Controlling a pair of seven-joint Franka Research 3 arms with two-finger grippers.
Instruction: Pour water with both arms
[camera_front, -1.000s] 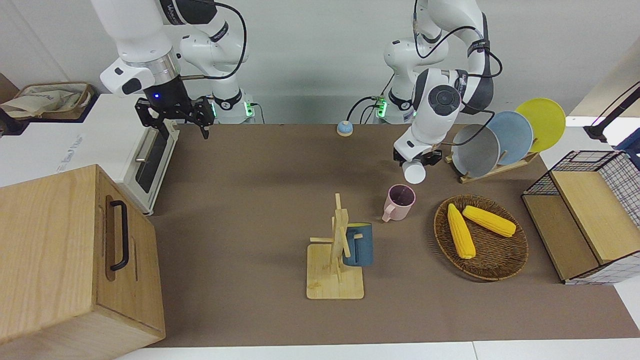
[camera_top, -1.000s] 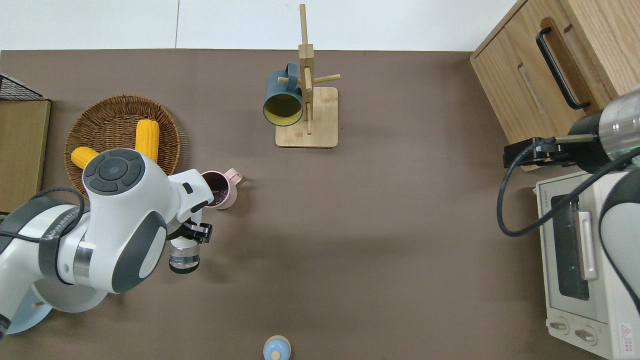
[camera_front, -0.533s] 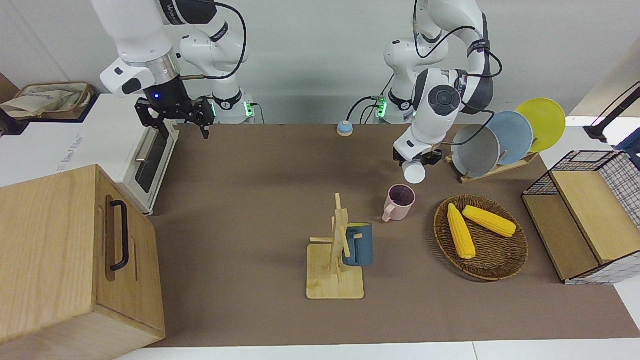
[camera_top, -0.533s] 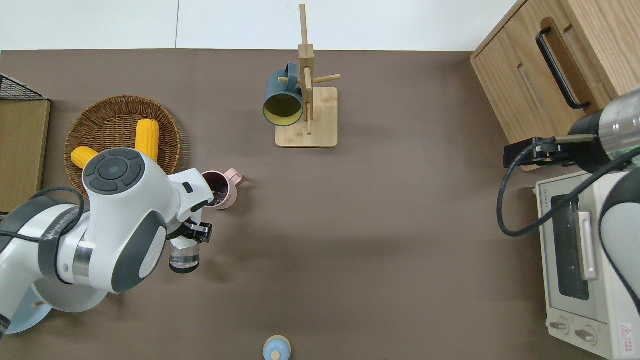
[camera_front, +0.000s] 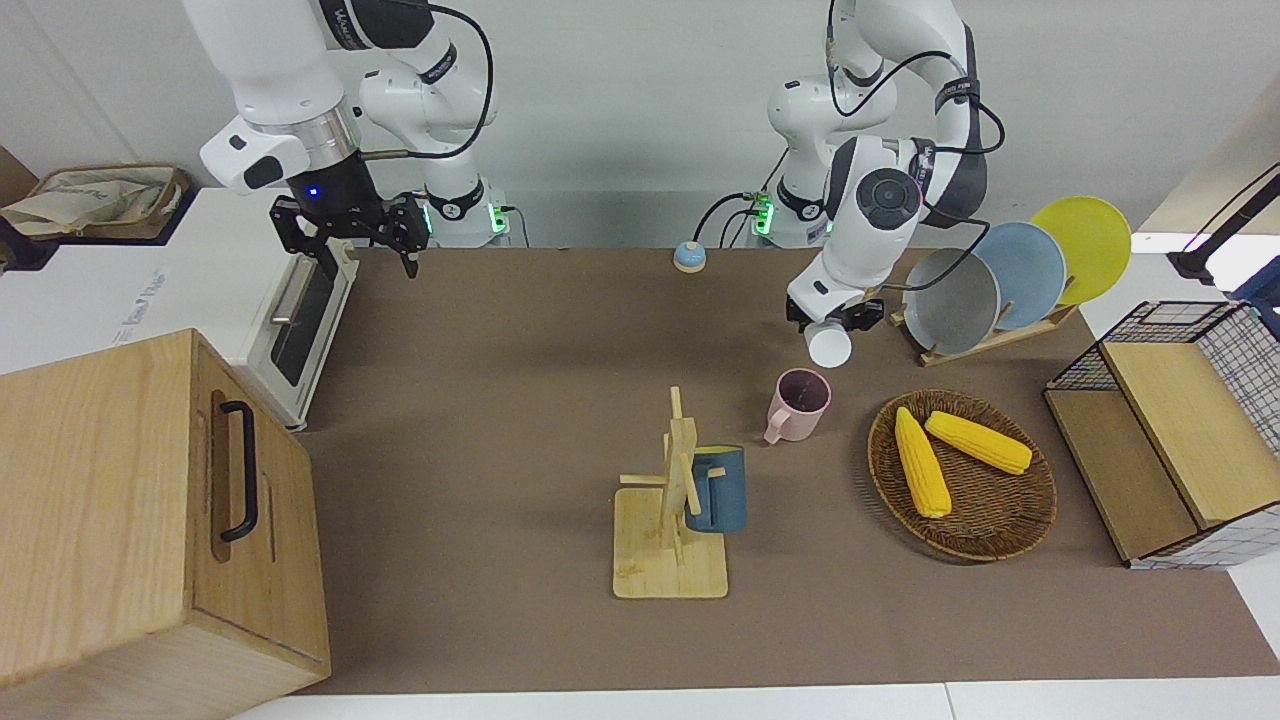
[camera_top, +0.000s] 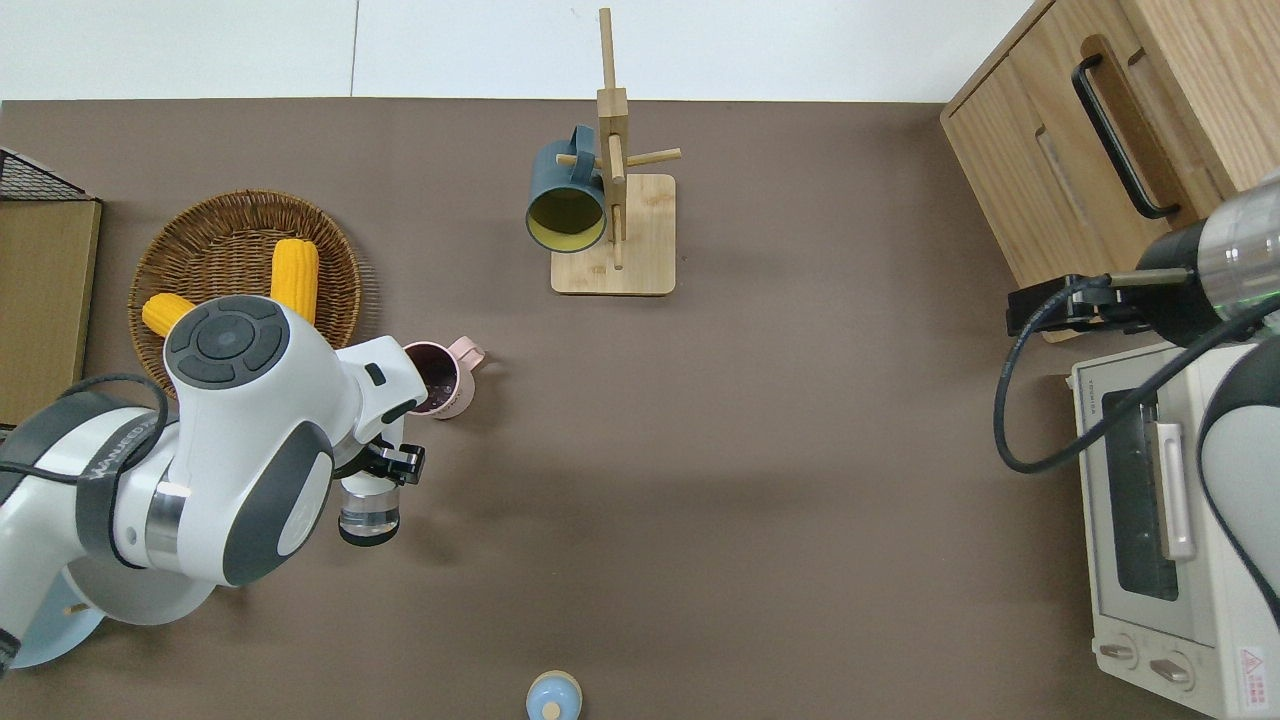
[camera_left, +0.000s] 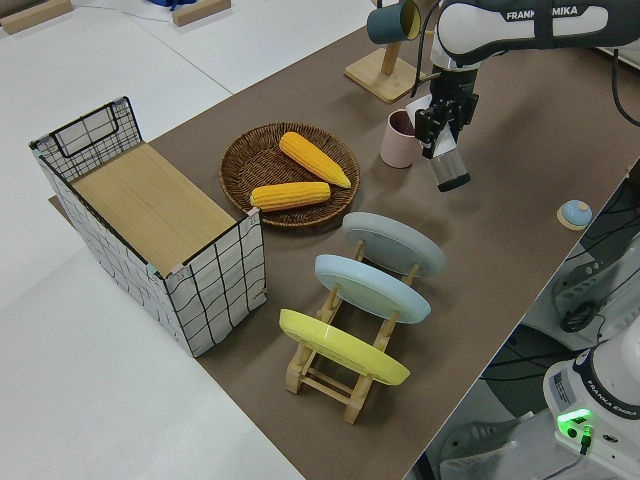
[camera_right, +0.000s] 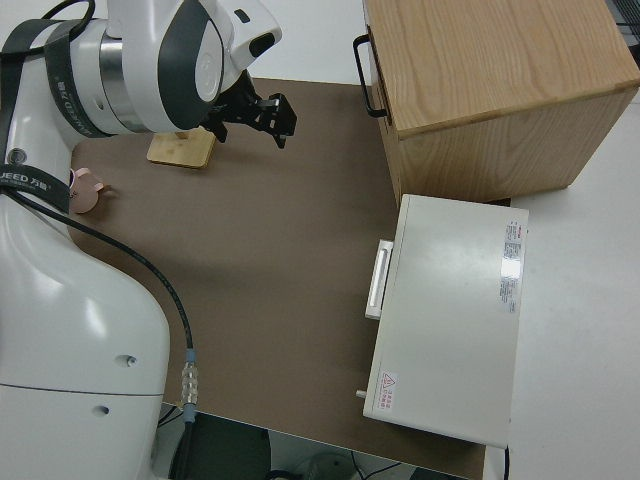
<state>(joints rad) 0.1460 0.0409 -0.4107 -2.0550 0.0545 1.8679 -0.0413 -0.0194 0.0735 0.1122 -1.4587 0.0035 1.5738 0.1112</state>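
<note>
My left gripper (camera_front: 835, 318) is shut on a white-and-clear container with a black end and holds it tilted in the air. In the overhead view the gripper (camera_top: 385, 470) and the container (camera_top: 368, 512) are over bare table, nearer to the robots than a pink mug (camera_top: 437, 378). The mug (camera_front: 800, 402) stands upright beside the basket. The left side view shows the container (camera_left: 450, 165) hanging under the gripper (camera_left: 440, 125), close to the mug (camera_left: 400, 138). My right arm is parked, its gripper (camera_front: 355, 240) open and empty.
A wooden mug rack (camera_front: 672, 540) holds a blue mug (camera_front: 718, 488). A wicker basket (camera_front: 985, 530) holds two corn cobs. A plate rack (camera_front: 1000, 335), a wire crate (camera_front: 1160, 420), a toaster oven (camera_front: 300, 310), a wooden cabinet (camera_front: 150, 510) and a small blue bell (camera_front: 689, 257) ring the table.
</note>
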